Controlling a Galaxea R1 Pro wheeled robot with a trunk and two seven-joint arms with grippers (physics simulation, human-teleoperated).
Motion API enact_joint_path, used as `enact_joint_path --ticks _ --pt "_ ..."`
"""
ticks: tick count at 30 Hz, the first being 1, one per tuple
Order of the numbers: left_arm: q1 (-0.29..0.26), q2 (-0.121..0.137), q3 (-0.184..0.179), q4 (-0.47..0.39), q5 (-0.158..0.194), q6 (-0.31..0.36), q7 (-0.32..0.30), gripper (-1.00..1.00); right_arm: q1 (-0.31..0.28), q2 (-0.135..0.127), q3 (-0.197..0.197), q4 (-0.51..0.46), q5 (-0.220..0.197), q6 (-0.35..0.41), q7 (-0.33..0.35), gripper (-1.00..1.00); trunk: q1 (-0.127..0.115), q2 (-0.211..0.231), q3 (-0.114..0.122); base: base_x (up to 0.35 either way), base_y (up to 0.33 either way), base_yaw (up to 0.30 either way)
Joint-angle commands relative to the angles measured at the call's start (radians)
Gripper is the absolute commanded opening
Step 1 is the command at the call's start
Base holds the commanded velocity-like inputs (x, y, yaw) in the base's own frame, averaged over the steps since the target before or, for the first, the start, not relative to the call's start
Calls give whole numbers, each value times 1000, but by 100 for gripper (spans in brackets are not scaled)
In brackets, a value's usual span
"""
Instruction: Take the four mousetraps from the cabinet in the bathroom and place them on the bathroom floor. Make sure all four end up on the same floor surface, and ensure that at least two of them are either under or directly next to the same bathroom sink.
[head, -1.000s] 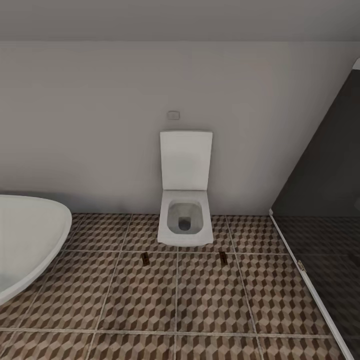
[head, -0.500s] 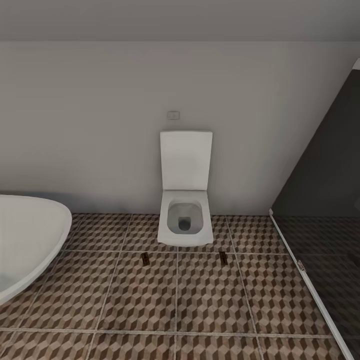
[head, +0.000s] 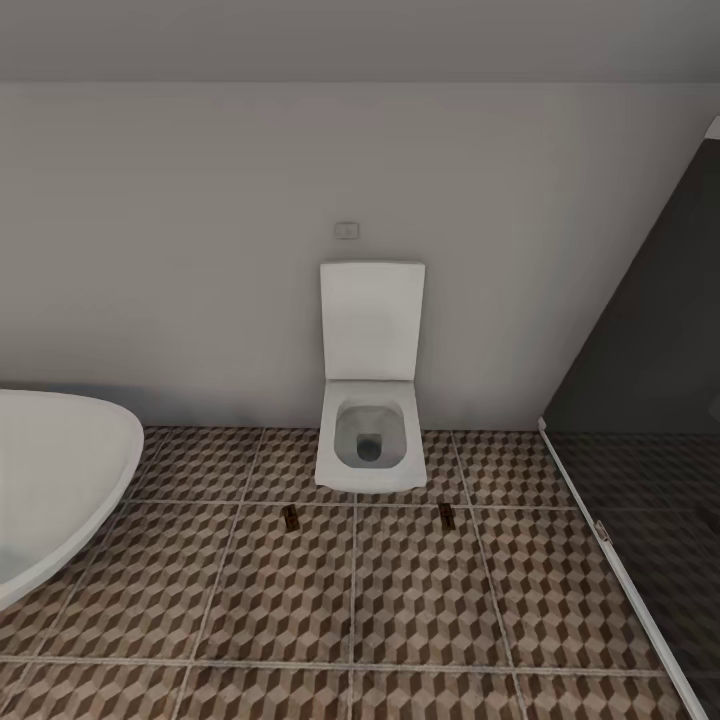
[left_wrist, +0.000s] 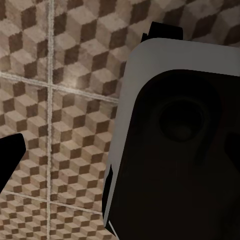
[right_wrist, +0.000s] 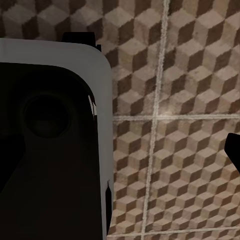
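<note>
In the left wrist view the robot's body (left_wrist: 175, 150) was a large rounded housing, matte black with a recessed circular dimple, edged by a pale grey shell. The right wrist view showed a matching black-and-grey housing (right_wrist: 50, 150) with a round recess and small white marks along its seam.

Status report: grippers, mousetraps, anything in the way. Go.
Gripper states unreadable in the wrist views. Two mousetraps on the bathroom floor: one front-left of the toilet, one front-right. Bathtub at left, dark glass panel at right.
</note>
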Motion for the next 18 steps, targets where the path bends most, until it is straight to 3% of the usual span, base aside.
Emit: enact_joint_path --ticks 1,18 --pt "-1 1 -8 -4 7 -1 8 100 -2 -1 -9 4 8 -8 2 100 0 0 -1 0 0 0" --pt "-1 1 -8 -4 7 -1 8 100 -2 -1 -9 4 8 -8 2 100 0 0 -1 0 0 0"
